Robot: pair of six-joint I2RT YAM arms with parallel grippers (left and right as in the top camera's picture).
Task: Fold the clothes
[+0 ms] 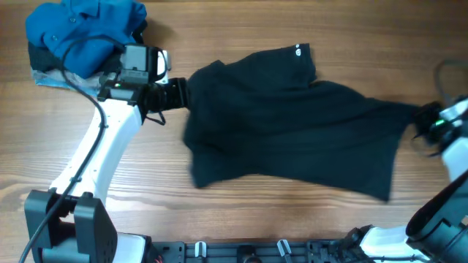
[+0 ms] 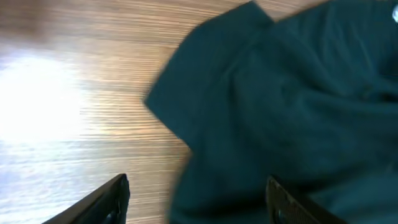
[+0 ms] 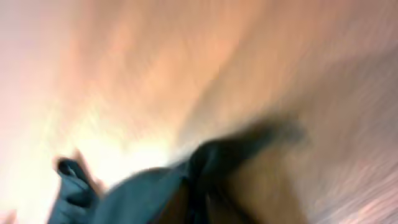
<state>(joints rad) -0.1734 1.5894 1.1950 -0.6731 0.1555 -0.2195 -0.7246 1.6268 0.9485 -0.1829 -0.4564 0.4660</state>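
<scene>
Overhead view: the black T-shirt (image 1: 292, 128) lies spread and rumpled at the centre of the table (image 1: 241, 212). From the near-left base the left arm reaches diagonally. The left gripper (image 1: 183, 93) meets the shirt's left edge, with its fingers (image 2: 115, 194) spread apart. The right gripper (image 1: 423, 120) meets the drawn-out right corner. Its fingers are nearly shut, though the wrist view is blurred.

The T-shirt (image 1: 292, 124) is soft, matt black cloth, lightly creased. The table (image 1: 241, 219) is smooth grained wood with a faint sheen. At its far-left corner, the blue shirt (image 1: 80, 29) is matt cloth.
</scene>
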